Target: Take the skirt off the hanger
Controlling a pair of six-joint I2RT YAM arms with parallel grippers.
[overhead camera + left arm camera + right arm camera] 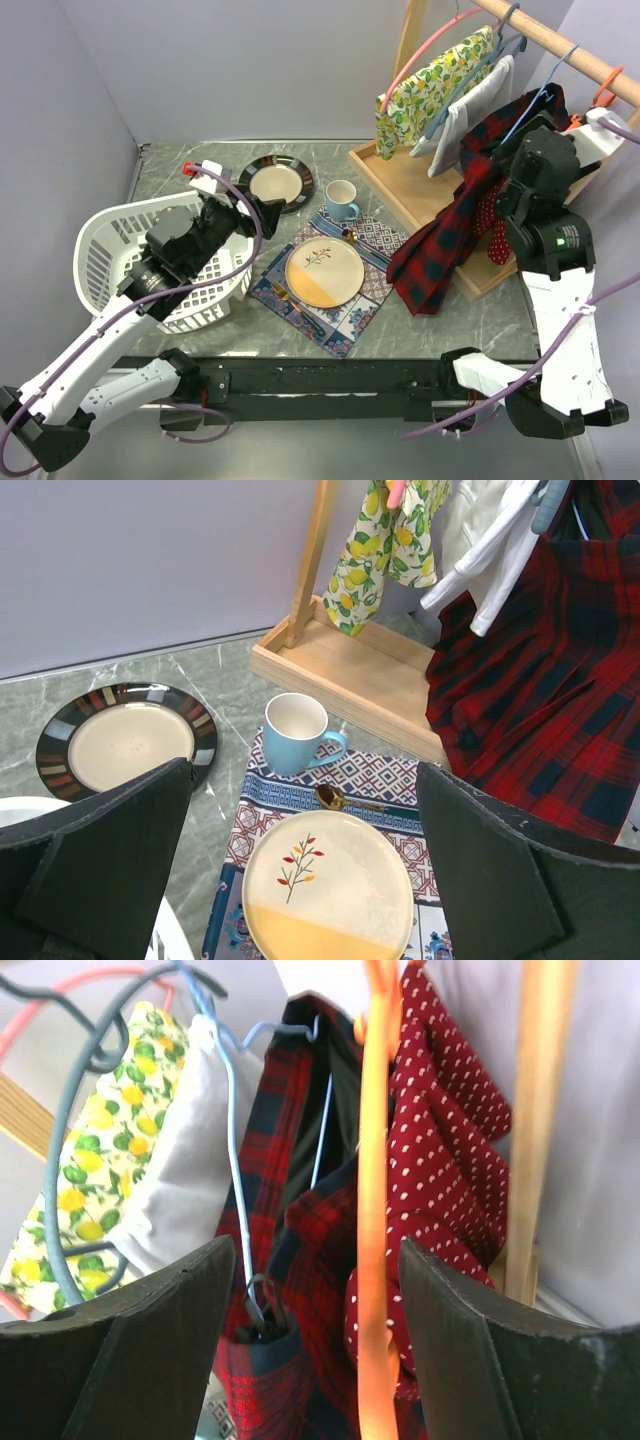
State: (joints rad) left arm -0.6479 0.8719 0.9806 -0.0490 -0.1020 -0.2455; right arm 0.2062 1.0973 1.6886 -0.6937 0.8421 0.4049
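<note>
On the rack at the far right, the red plaid skirt droops from a blue wire hanger. I'd pinch the cloth just below what looks like the hanger's clip and pull down, steering clear of the orange hanger. My right gripper is spread wide and empty, with the skirt ahead between its fingers, untouched. The left gripper gapes empty too, well apart from the skirt.
</note>
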